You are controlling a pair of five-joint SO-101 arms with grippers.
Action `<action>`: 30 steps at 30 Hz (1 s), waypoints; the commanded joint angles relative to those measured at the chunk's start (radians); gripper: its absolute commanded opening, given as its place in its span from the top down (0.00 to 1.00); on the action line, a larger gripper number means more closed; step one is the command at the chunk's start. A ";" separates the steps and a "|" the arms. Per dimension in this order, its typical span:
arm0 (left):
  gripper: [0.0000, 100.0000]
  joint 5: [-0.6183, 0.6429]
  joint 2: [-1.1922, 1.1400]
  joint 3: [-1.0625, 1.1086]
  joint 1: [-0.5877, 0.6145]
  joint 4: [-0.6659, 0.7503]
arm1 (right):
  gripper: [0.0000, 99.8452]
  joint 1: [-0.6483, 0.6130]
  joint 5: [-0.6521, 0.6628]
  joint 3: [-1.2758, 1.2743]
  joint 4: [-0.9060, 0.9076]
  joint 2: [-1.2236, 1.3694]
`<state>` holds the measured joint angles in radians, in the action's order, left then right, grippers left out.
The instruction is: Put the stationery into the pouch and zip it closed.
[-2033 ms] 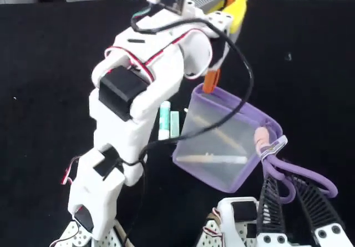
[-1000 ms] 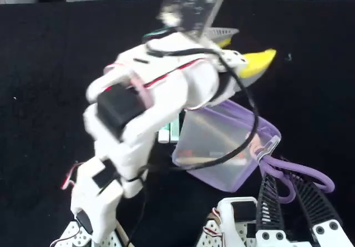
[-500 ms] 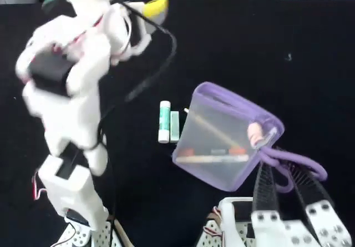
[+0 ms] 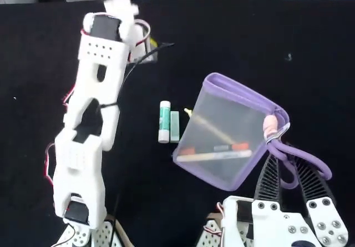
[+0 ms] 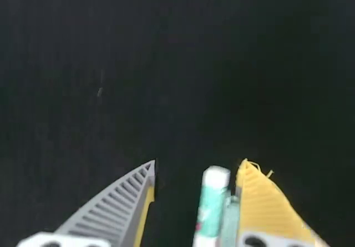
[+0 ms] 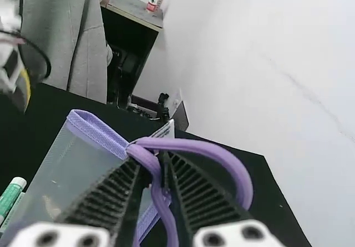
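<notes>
All the way up the left side of the black table [image 4: 44,64], found the left arm [image 4: 89,108] stretched out nearly straight, base at the near edge and wrist out by the far edge. Caught the left gripper [image 5: 199,164] spread wide apart over bare tabletop and gripping nothing, with a grey ribbed finger [image 5: 119,208] on one side and a yellow finger [image 5: 260,202] on the other.

Picked out the glue stick [image 4: 164,121], green and white, lying flat on the table well apart from that wrist. Noted a small green block [image 4: 175,126] just beside it, both of them just outside the pouch [image 4: 222,130] on the left arm's side. Glimpsed the same glue stick through the gap in the left wrist view, close by the yellow finger.

Found the pouch clear-walled and purple-trimmed, tilted, with its mouth open toward the far side. Made out long thin pieces inside it: a pale stick along the lower edge, orange-ended ones just above, and a thin one lying slantwise.

Down at the near right, caught the right gripper [image 6: 162,161] pinched tight on the purple strap [image 6: 222,152], black ribbed fingers pressed together right where the loop meets the pouch's corner.
</notes>
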<state>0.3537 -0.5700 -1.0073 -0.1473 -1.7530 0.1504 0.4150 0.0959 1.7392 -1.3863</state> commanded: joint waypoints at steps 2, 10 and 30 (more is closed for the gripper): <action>0.76 0.006 -0.083 0.110 -0.033 -0.003 | 0.99 0.015 0.012 0.001 0.008 0.053; 0.89 0.009 -0.212 0.229 -0.157 0.104 | 0.99 0.015 0.012 0.001 0.008 0.053; 0.89 0.072 0.450 0.989 -0.275 0.425 | 0.99 0.015 0.005 0.001 0.006 0.054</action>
<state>0.4166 -0.3521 -0.2401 -0.4081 -1.5489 0.1580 0.4150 0.0959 1.7392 -1.3863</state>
